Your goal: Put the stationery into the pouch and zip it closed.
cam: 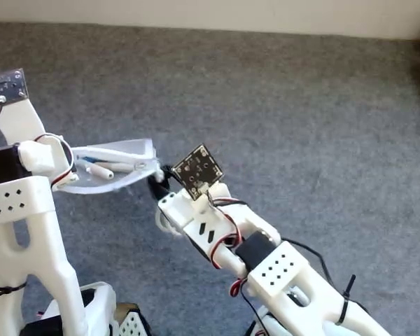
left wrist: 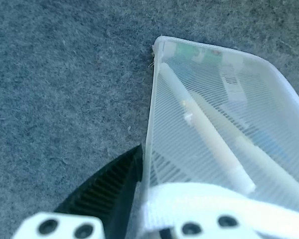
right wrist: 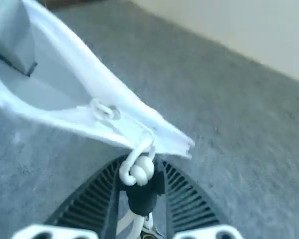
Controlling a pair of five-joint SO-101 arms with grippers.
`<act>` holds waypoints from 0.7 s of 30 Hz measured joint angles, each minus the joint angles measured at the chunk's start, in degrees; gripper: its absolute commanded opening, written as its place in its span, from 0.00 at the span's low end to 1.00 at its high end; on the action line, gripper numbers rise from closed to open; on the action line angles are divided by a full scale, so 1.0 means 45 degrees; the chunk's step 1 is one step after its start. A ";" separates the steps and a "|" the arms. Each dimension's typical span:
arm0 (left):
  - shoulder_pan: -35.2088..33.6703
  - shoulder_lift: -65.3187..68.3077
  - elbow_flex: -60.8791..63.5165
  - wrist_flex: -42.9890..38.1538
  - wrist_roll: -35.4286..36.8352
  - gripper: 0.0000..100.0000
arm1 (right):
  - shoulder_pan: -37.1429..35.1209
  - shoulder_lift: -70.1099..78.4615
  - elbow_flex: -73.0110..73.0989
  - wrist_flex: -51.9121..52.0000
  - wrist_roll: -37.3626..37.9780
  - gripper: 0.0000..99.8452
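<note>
Right jaws: I see my right gripper [right wrist: 139, 172] pinched tight on the zip cord [right wrist: 138, 167]. The white knot sits between the two black ribbed fingers [right wrist: 182, 191].

Left jaws: my left gripper [left wrist: 144, 174] is clamped on one end of the pouch [left wrist: 229, 109]. It has a black ribbed finger [left wrist: 109, 186] on one side and the pouch hides the other one.

Pouch: it is held between the two grippers, and the zip cord end is at the right one. I cannot tell if it touches the floor.

Inside the pouch: two long white pens [left wrist: 204, 129] lie side by side. There is also a small thing with green on it at the far end.

Pouch look: a flat see-through bag of white mesh with thin stripes and a white edge.

Zip: a little ring [right wrist: 103, 110] joins the cord to the top edge. The top looks partly open to me, but I am not sure.

Around: a grey fuzzy carpet [cam: 301, 105] lies under it all, with a pale wall strip [cam: 231, 14] behind.
</note>
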 measured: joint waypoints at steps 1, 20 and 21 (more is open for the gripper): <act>0.0020 0.0000 0.0020 0.0000 -0.0020 0.03 | -0.0020 -0.0215 0.0000 0.0391 0.0000 0.00; 0.0430 0.0000 -0.0332 -0.0469 -0.2227 0.04 | -0.0078 -0.3048 0.0000 0.5353 0.1231 0.00; 0.0703 0.0020 -0.0430 -0.0508 -0.2618 0.04 | -0.0078 -0.3048 0.0000 0.5665 0.1231 0.00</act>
